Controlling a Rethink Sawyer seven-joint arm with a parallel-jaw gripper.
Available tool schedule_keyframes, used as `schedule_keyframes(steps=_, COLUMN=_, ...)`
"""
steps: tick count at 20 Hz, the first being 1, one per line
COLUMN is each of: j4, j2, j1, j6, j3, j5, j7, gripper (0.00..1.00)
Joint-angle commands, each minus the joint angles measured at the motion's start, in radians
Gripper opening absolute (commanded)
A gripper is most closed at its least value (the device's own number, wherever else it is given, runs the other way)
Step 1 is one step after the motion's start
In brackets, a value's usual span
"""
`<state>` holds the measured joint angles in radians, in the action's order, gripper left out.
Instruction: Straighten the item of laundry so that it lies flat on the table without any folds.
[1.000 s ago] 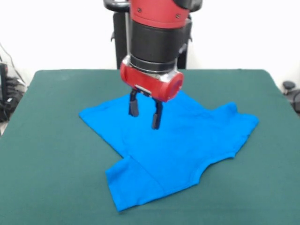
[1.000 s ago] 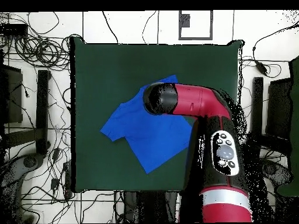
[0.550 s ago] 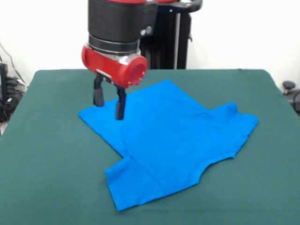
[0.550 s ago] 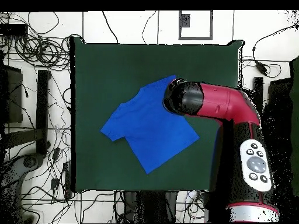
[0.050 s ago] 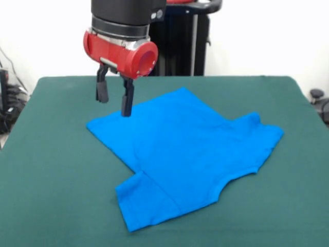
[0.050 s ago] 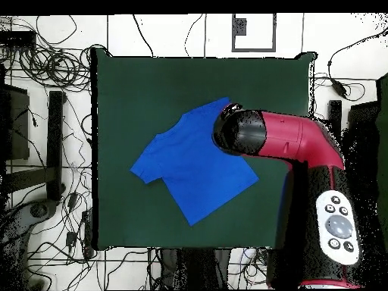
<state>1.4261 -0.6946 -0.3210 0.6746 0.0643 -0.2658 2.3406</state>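
The item of laundry (image 5: 190, 149), a bright blue short-sleeved T-shirt, lies spread on the dark green table (image 5: 46, 185); one sleeve near the front is folded over. It shows in the overhead view too (image 6: 189, 163). My gripper (image 5: 114, 103) hangs open and empty above the shirt's left side, its fingers (image 5: 126, 105) clear of the cloth. In the overhead view the arm's black wrist (image 6: 239, 132) covers part of the shirt's right edge and hides the gripper.
Bare green table (image 6: 136, 91) surrounds the shirt on all sides. Cables (image 6: 45, 61) and stands lie on the floor around the table. The arm (image 6: 303, 151) crosses the table's right side in the overhead view.
The gripper moved from over the shirt's middle to its left side in the front view and rose a little, staying open. The shirt has not shifted.
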Motion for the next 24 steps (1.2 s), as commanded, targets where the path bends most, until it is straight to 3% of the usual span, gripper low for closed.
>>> schedule_keyframes(steps=1, j4=0.229, j2=0.009, j1=0.029, j6=-0.030, j3=0.139, j5=-0.022, j7=-0.122, gripper=1.00)
schedule_keyframes(steps=15, j4=0.329, j2=-0.009, j1=0.074, j6=-0.148, j3=0.115, j5=-0.020, j7=0.001, gripper=1.00)
schedule_keyframes(steps=24, j4=0.341, j2=0.016, j1=0.137, j6=-0.219, j3=0.069, j5=-0.010, j7=0.086, gripper=1.00)
